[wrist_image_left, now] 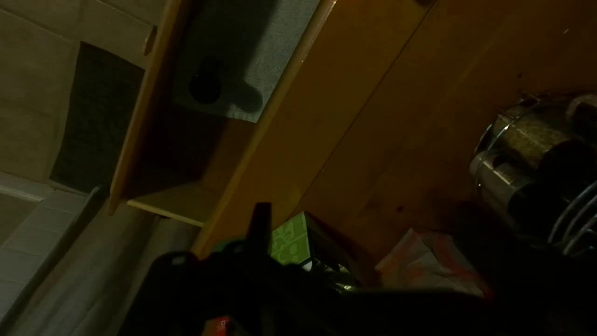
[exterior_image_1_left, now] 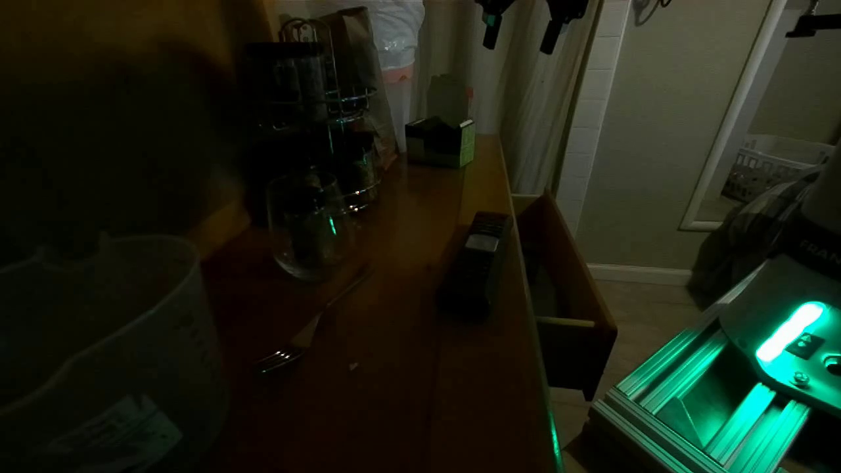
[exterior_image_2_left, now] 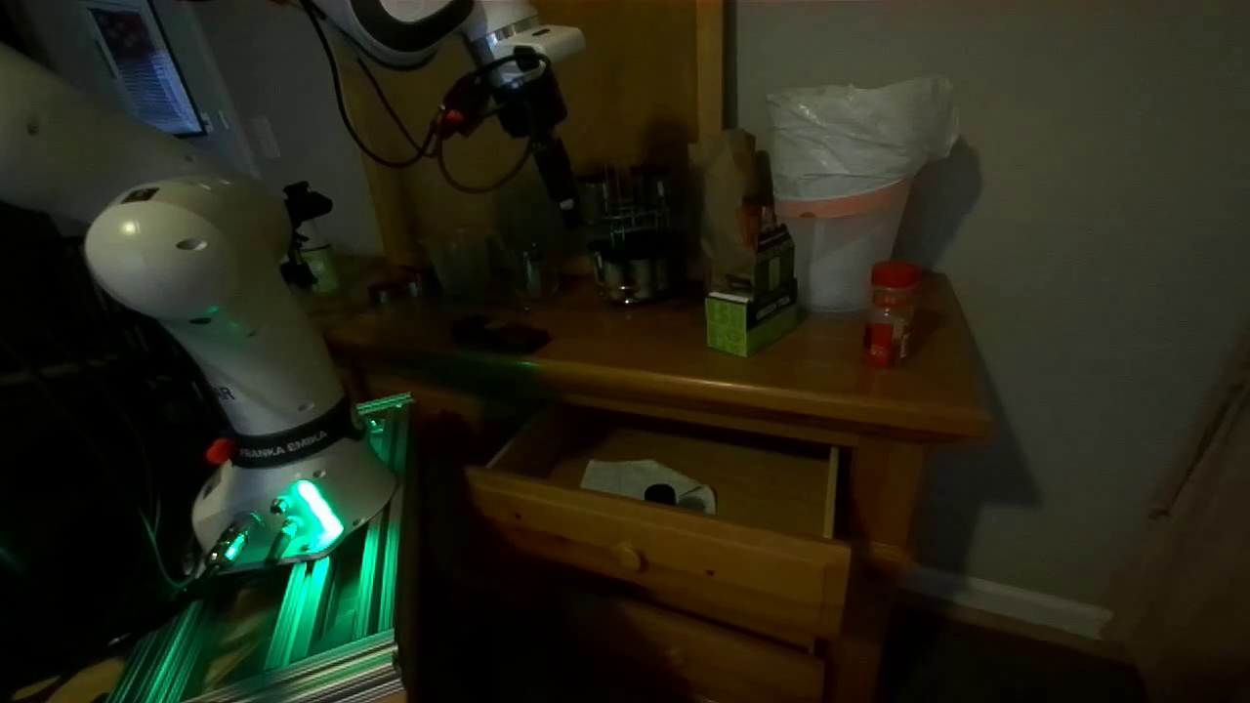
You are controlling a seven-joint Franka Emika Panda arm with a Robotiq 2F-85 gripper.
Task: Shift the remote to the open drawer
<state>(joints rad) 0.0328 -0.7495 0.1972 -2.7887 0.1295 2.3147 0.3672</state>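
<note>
A brown wooden drawer point(wrist_image_left: 182, 201) juts past the brown wooden tabletop's point(wrist_image_left: 373, 116) edge. A green cardboard box point(wrist_image_left: 291, 240) sits nearby.

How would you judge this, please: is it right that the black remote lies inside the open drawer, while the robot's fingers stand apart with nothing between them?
Not quite: the black remote lies on the wooden top, near its edge, not inside the open drawer, as both exterior views show. The robot's fingers do stand apart with nothing between them.
</note>
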